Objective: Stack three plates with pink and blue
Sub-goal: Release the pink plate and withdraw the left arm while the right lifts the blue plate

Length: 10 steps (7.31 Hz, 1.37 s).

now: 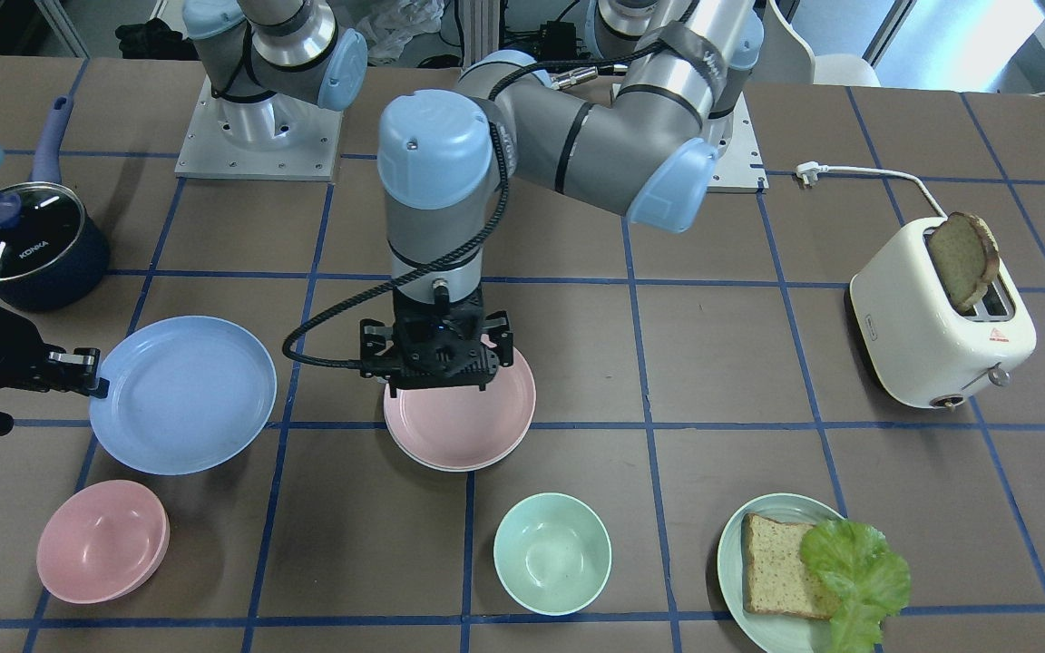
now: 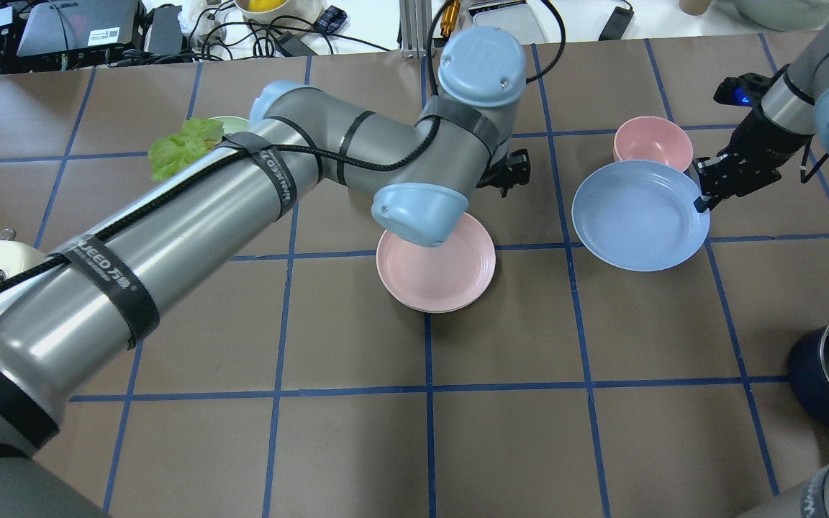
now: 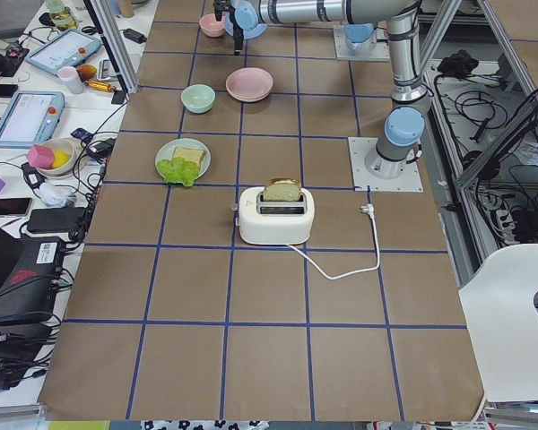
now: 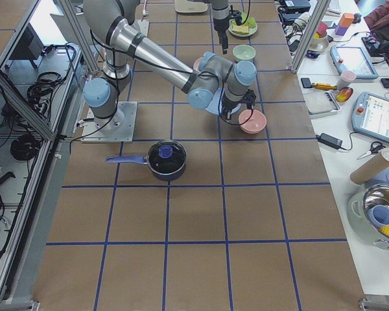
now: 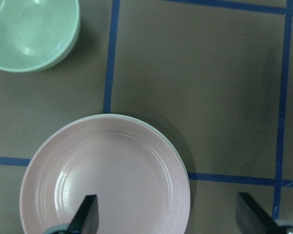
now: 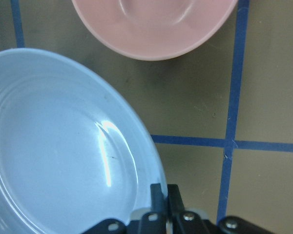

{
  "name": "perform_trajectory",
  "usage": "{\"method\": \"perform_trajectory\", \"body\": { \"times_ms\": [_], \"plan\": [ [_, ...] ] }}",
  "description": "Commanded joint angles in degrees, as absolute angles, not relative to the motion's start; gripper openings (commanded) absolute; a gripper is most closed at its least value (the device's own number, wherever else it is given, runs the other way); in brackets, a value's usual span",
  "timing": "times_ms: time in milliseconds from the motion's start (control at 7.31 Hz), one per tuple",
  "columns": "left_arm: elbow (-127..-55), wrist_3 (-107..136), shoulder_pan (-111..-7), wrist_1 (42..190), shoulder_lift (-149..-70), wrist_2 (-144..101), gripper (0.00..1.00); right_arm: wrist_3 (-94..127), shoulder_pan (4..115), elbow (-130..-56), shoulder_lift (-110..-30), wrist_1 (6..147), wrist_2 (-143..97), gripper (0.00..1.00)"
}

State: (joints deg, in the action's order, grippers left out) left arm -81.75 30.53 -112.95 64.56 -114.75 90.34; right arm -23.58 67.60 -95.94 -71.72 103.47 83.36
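We find the right claw [image 1: 94, 374] closed on the rim of the blue plate [image 1: 182, 394], which lies toward the right end of the bench, about midway between the robot's edge and the operators' edge. We cannot tell whether it is clear of the surface. The grip is on the part of the rim that faces the right end, so the plate lies between the claw and its target. The pink plate [image 1: 468, 422] rests at mid-bench on a paler rim that we take for the white plate [image 5: 182, 157], the two nested. From the right claw this pair lies toward the left end and a little nearer the robot's edge, well apart from the blue plate. The left claw [image 5: 168, 217] hangs over the operators' side of the pink plate, jaws wide and holding nothing, with one finger above the plate and the other out past its rim. We judge the coming move to be a carry of the blue plate along the bench's length onto the pink one, and only the right arm is placed for it. The left claw stands over the drop site and, in our judgement, should clear first. The plates are round, so no wrist turn is called for.
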Motion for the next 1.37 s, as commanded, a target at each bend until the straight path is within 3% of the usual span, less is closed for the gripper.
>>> {"method": "perform_trajectory", "body": {
  "times_ms": [0,274,684,1231],
  "plan": [
    [-80.8,20.3,-104.9,76.1,-109.6,87.8,1.0,-20.4,69.2,-95.4,-71.9,102.6,82.2,0.0],
    [-81.1,8.4,-96.3,89.1,-102.8,87.6,1.0,-12.0,74.4,-95.4,-73.7,101.5,81.8,0.0],
    [-83.1,6.3,-95.3,91.2,-94.0,86.6,1.0,0.7,82.4,-95.5,-74.2,101.7,81.7,0.0],
    [-85.3,4.6,-94.5,90.6,-91.7,87.7,1.0,9.7,89.7,-95.7,-73.8,102.5,81.6,0.0]
  ]
}}
